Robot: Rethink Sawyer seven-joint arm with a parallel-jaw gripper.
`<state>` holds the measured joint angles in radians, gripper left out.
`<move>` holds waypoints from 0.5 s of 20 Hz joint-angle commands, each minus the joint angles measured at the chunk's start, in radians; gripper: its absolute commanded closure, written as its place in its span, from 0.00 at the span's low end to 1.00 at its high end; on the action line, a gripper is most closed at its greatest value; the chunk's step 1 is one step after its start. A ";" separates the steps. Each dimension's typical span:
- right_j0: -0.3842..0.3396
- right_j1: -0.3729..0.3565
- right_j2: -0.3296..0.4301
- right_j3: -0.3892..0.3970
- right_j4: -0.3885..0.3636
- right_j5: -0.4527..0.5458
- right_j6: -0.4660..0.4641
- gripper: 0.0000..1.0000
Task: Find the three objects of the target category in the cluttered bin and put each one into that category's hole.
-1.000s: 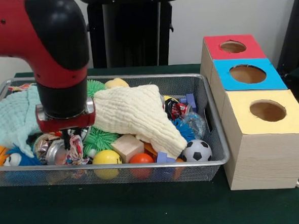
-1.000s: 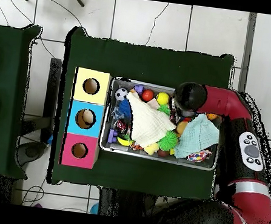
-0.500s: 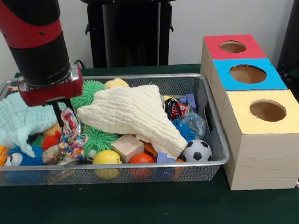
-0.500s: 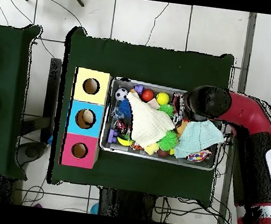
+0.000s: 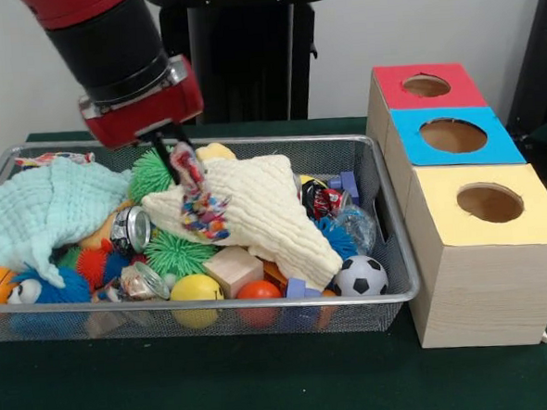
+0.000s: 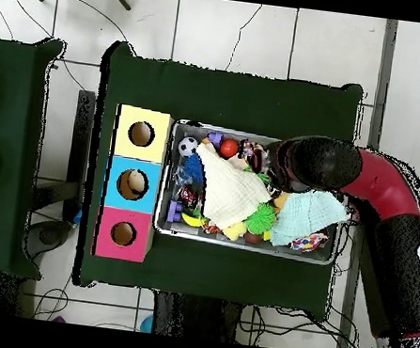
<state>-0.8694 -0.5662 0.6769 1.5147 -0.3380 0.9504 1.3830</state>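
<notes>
While the gripper [image 5: 168,148] hung above the wire bin [image 5: 386,217], its fingers were pinched on a multicoloured rope toy.
The rope toy's long axis ran near vertical, top at 12 o'clock, tail drooping towards 5 and seeming to brush the cream cloth [image 5: 255,206]. Around it the bin held a mint cloth [image 5: 41,208], green spiky balls [image 5: 176,253], a can [image 5: 131,229], a wooden block [image 5: 233,266] and a soccer ball [image 5: 360,276]. At 3 o'clock stood the box [image 5: 473,276] with red, blue and yellow holes, insides unseen.
</notes>
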 commanded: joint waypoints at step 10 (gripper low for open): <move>0.097 -0.040 0.159 0.288 0.076 -0.190 0.098 1.00</move>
<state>-0.8293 -0.5789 0.7722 1.6789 -0.2842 0.8740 1.3830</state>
